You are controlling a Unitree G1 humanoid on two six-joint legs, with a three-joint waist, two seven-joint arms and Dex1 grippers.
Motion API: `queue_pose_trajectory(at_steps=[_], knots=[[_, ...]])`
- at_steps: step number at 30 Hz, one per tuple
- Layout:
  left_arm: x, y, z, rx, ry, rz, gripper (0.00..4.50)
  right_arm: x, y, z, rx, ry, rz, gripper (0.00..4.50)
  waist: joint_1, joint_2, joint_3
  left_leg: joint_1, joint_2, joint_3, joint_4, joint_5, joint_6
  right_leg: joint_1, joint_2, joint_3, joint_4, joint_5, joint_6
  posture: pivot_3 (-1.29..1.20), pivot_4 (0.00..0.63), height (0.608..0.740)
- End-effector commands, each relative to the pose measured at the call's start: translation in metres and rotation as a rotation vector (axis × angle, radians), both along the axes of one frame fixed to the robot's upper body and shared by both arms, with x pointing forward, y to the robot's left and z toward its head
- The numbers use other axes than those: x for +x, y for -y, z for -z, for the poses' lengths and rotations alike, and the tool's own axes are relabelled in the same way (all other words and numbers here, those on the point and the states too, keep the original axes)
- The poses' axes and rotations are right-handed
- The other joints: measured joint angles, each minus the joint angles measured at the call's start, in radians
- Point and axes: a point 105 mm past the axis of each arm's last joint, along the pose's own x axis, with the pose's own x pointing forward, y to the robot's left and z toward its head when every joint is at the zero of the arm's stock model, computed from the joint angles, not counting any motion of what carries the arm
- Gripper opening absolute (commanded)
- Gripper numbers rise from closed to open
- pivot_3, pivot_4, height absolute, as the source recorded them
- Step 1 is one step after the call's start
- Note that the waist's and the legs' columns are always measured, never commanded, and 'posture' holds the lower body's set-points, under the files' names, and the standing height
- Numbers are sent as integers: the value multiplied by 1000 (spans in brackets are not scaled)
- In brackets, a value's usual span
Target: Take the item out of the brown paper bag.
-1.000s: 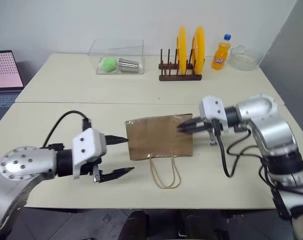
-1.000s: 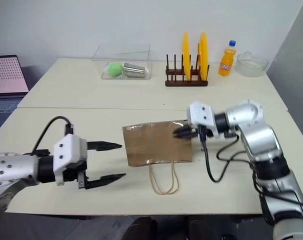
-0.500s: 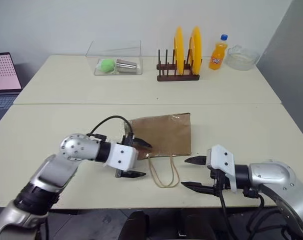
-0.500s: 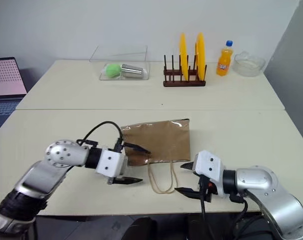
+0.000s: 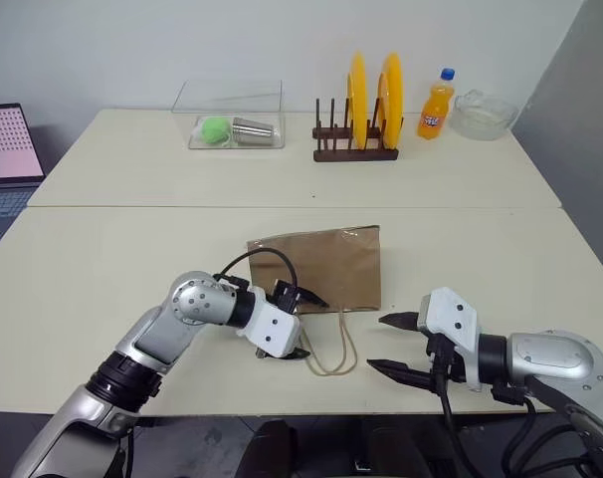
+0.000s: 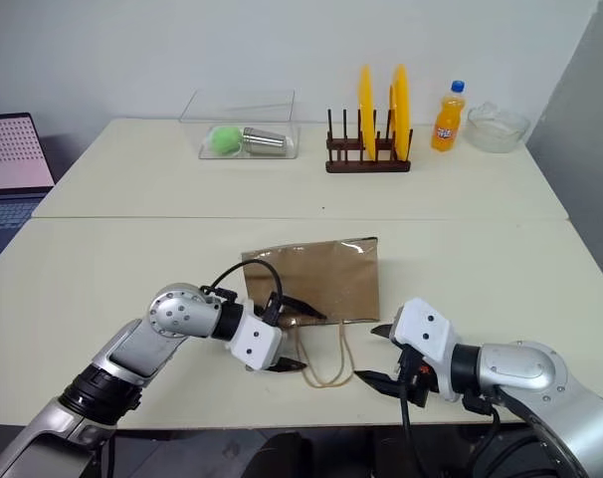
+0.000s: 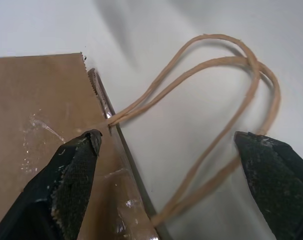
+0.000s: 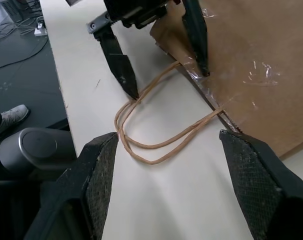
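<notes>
At bag (image 5: 321, 264) mouth, open left gripper (image 5: 303, 327)

No readable text; orange bottle (image 5: 435, 107) label too small to read

I see the creased brown kraft paper bag (image 5: 321, 269) lying flat on the near cream table (image 5: 102, 269), its two tan cord loop handles (image 5: 331, 349) trailing toward me. My left gripper (image 5: 300, 324) sits spread at the bag's near left corner, one black finger over the paper, one by the cords. My right gripper (image 5: 393, 344) hangs open, right of the handles, clear of the bag.
</notes>
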Motion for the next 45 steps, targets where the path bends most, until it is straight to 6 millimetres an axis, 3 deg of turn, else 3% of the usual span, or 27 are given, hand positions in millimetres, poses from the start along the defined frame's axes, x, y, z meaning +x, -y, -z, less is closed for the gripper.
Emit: queue_pose_trajectory(at_steps=[1, 6, 15, 21, 27, 31, 40, 45], knots=[[-1, 7, -1, -10, 33, 26, 4500, -5, -1, -8, 0, 41, -9, 3384, 0, 0, 0, 0, 0, 0, 0, 0, 0, 0, 0, 0, 0, 0, 0, 0, 150, 740], [-4, 12, 5, -2, 35, 57, 4500, -6, 0, -6, -4, 35, -7, 3384, 1, 0, 0, 0, 0, 0, 0, 0, 0, 1, 0, 0, 0, 0, 0, 0, 150, 740], [-15, 12, 7, -35, -85, 48, 1881, -9, 2, -3, -29, 58, -19, 3413, 0, 0, 0, 1, 0, 0, 0, 0, 0, 1, 0, 0, 0, 0, 0, 0, 150, 740], [5, 12, -21, -158, -124, -72, 104, -17, 0, 0, -83, 93, -114, 3413, 0, 0, 0, 1, 0, -1, 0, 0, 0, 1, 0, -1, 0, 0, 0, 0, 150, 740], [21, 19, -53, -295, -159, -157, 49, -20, -10, 1, -102, 131, -227, 3413, -1, -1, 0, 1, 0, -1, 1, 0, 0, 2, 0, -2, -1, 0, 1, 0, 150, 740], [24, 24, -65, -338, -168, -169, 49, -10, -23, 4, -122, 199, -289, 3413, -3, -1, 0, 1, 0, -2, 1, 0, 0, 3, 1, -2, -1, 0, 1, 0, 150, 740], [28, 24, -71, -358, -158, -192, 49, 22, -57, 26, -182, 295, -392, 3413, -2, -1, 0, 1, 0, -2, 1, 0, 0, 2, 1, -1, -1, 0, 1, 0, 150, 740], [31, 20, -73, -361, -141, -209, 49, 32, -63, 42, -213, 303, -379, 3413, -1, -1, 0, 1, 0, -2, 1, 0, 0, 2, 0, -1, -1, 0, 0, 0, 150, 740]])
